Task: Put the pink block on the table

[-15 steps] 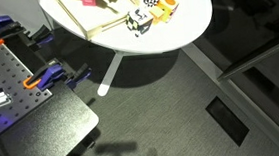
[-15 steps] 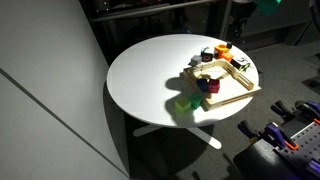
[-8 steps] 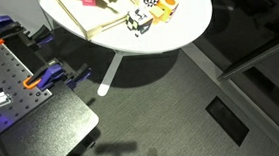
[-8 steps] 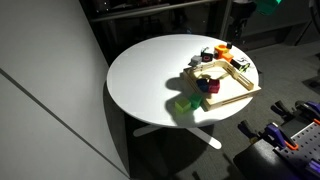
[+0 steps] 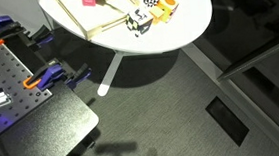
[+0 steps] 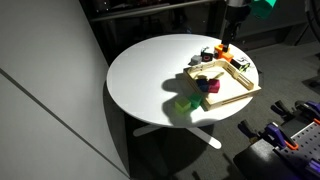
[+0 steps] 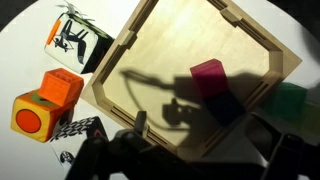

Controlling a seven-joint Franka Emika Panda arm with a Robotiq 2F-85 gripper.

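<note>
One round white worktop (image 6: 140, 70) fills most of an exterior view, and my arm (image 6: 234, 12) comes down from the top edge over its far side. A black perforated workbench (image 5: 9, 73) with orange clamps (image 5: 41, 79) stands well apart from it.

On the worktop lies a shallow wooden tray (image 7: 185, 35). In the wrist view the claw (image 7: 190, 165) hangs above the tray's near rim, fingers spread wide and gripping nothing; its shadow falls across the tray floor.

Inside the tray sits the pink block (image 7: 208, 73), ahead of the claw, roughly between its fingers and clear of both.

Just outside the tray's right rim is a green block (image 7: 292, 98). Beyond the left rim sit a black-and-white patterned cube (image 7: 78, 40), an orange block (image 7: 60, 87) and an orange cube with a round marking (image 7: 30, 115).
</note>
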